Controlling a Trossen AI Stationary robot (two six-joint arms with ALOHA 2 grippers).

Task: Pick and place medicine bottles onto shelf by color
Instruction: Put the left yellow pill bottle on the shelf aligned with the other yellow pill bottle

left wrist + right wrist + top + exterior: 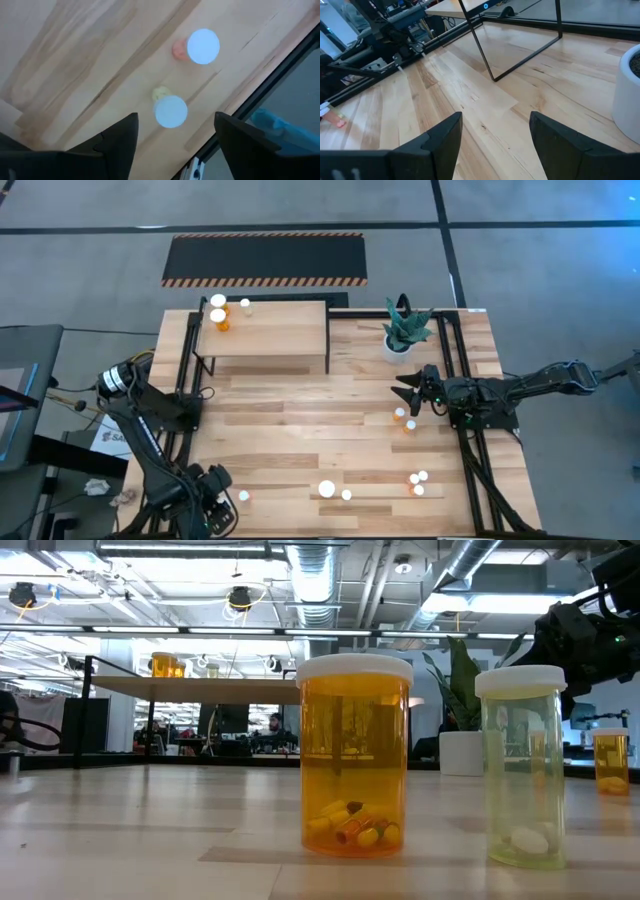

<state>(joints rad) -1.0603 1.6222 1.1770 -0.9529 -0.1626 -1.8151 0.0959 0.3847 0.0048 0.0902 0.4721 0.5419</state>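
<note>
Medicine bottles lie scattered on the table [300, 420]; 3 already stand on the shelf [270, 330]. The left gripper [175, 135] hangs, jaws spread and empty, over a yellowish bottle [169, 107] near the table's front edge, a pinkish bottle [197, 46] just beyond. Best to centre on the yellowish cap, drop straight, and avoid the neighbour. The right gripper [495, 135] waits wide, empty, beside the plant pot [396, 348].

The floor [90, 250] is grey, with dark lines across it. A black mat [264, 259] with orange-striped edges lies there, just past the wooden table [300, 430]. Up on the ceiling run big silver pipes [330, 580] and long bright lights [130, 630] — far back stand desks and dark shapes.
</note>
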